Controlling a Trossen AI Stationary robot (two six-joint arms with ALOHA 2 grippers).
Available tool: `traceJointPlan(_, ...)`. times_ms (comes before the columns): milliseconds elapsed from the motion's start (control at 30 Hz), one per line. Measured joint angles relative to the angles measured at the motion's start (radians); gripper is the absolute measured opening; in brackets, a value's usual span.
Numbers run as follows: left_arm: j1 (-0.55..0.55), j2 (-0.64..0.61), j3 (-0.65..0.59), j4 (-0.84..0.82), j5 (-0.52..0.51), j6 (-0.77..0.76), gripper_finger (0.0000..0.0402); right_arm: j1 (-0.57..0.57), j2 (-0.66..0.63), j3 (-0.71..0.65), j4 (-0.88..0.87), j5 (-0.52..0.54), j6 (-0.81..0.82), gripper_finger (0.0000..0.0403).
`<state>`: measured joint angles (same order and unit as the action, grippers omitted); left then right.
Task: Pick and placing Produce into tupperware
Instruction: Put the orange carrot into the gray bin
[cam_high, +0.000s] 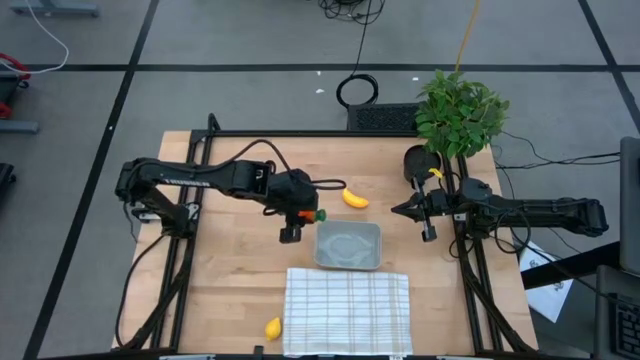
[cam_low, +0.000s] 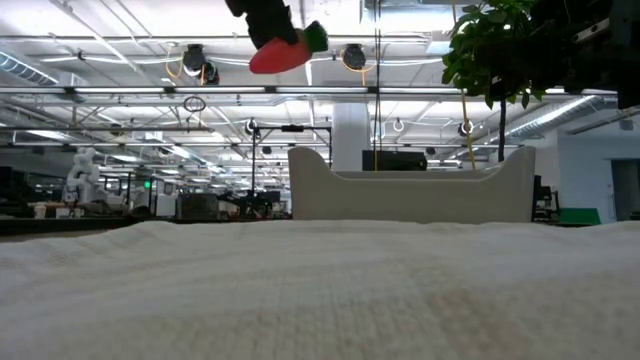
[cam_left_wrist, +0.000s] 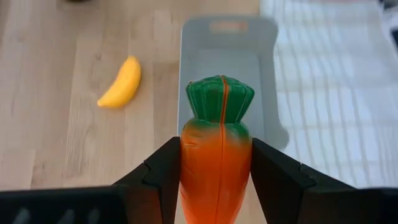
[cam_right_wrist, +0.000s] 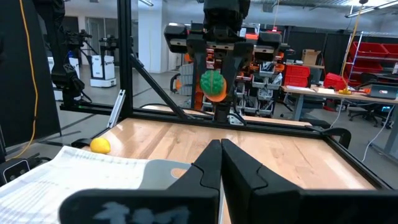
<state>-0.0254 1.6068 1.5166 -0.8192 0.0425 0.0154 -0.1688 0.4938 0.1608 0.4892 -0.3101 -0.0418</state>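
**Carrot held above table, just short of tub**

The orange toy carrot with a green moulded top (cam_left_wrist: 216, 155) is clamped across its thick upper body by the left gripper (cam_left_wrist: 215, 180), one dark finger on each side. It is carried well clear of the wooden table (cam_high: 230, 290), just beside the far left corner of the shallow translucent grey rounded-square plastic tub (cam_high: 348, 245), which looks empty.

The carrot appears to be hard, hollow plastic: judged light, stiff and glossy, so slip is the likely risk. A grip across the widest part, as now, is judged best; the taper would squeeze out.

The curved yellow toy banana (cam_high: 354, 198) lies beside the tub's far side. The small yellow lemon-like piece (cam_high: 272, 327) lies next to the white checked cloth (cam_high: 348, 310).

The right gripper (cam_right_wrist: 221, 163) waits closed, empty, at the table's right side.
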Motion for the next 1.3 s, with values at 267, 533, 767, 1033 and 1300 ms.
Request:
traceJointPlan(267, 0.008, 0.046, -0.001, 0.132, 0.04, -0.047, 0.0163, 0.0, 0.002, 0.0, 0.002, 0.0, 0.0, 0.0)
traceJointPlan(533, 0.037, 0.112, 0.0, 0.23, 0.104, -0.048, 0.0163, 0.0, 0.01, 0.0, 0.014, 0.0, 0.003, 0.0)
traceJointPlan(767, 0.059, 0.184, 0.073, 0.257, 0.124, -0.015, 0.0163, 0.0, 0.012, 0.0, 0.014, 0.0, 0.003, 0.0)
traceJointPlan(1033, 0.058, 0.277, 0.196, 0.208, 0.124, 0.099, 0.0163, 0.0, 0.012, 0.0, 0.015, 0.0, 0.003, 0.0)
traceJointPlan(1300, 0.049, 0.358, 0.196, 0.179, 0.114, 0.165, 0.0163, 0.0, 0.012, 0.0, 0.011, 0.0, 0.001, 0.0)
